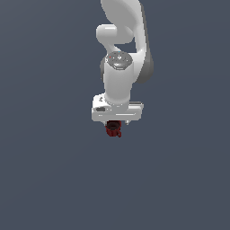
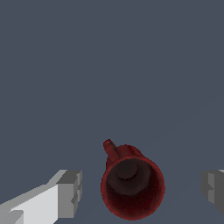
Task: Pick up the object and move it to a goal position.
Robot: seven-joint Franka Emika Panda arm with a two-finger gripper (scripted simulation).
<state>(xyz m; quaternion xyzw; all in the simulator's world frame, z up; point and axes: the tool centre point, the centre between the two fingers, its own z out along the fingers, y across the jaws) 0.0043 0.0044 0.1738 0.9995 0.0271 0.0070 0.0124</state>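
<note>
Counter (image 1: pixel 49 179) fills both views as one flat grey-blue surface, and no goal marker shows on it. Above it the white arm (image 1: pixel 119 81) hangs straight down, with its wrist block covering most of what lies under it in the exterior view.

Below the block sits the pincer (image 2: pixel 141 189). It is open: in the wrist view one grey fingertip (image 2: pixel 70 192) stands on one side and the other at the far edge, both well apart from the object and not touching it.

Between them is the dark red cup (image 1: pixel 113 129), seen from above with its dark hollow and a small nub on the side. It seems to rest on the counter, though the exterior view is too hidden to be sure.

The step in hand looks like the descent before the grasp. To do it well, I think the arm should keep the cup centred between the fingers, go low enough that the pads meet the wall and not only the rim, and close so that the nub stays free of the pads.
</note>
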